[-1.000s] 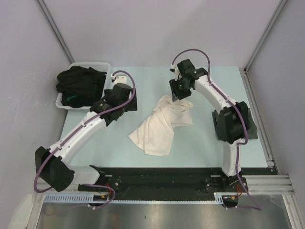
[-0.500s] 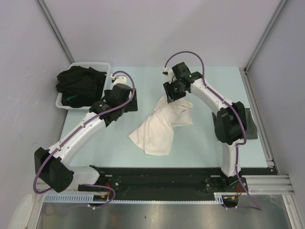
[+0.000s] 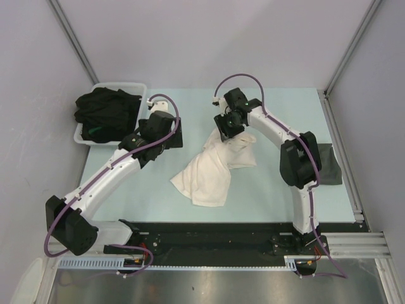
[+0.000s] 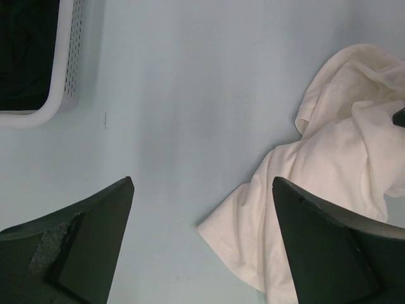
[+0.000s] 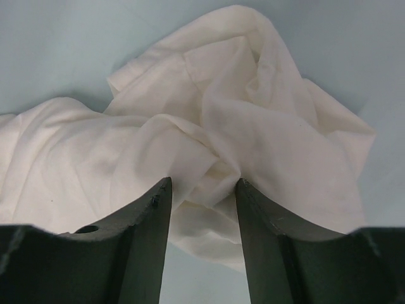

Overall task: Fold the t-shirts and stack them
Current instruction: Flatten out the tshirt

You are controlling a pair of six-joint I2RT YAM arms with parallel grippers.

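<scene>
- Over the last second the right arm has swung left, and the right gripper [image 3: 226,128] is still coming down, just above the far end of the white shirt [image 3: 209,166]. The left arm hasn't budged.
- The white shirt lies crumpled in the middle of the table [image 3: 285,107], nowhere near folded. The dark shirts [image 3: 106,111] are heaped in the tub [image 3: 120,85] at the far left corner.
- The right gripper's jaws are about half open and poised just above a raised fold, not yet around it. They haven't bitten yet.
- The left gripper [image 3: 168,132] hangs wide open with nothing in it, over bare table between the tub and the white shirt.
- That fold looks like several layers bunched together. Closing here could grab a wad instead of one edge, so a lift would bring up a lump.
- A shallow pinch could also slip off, or one grip alone could drag the whole shirt.
</scene>
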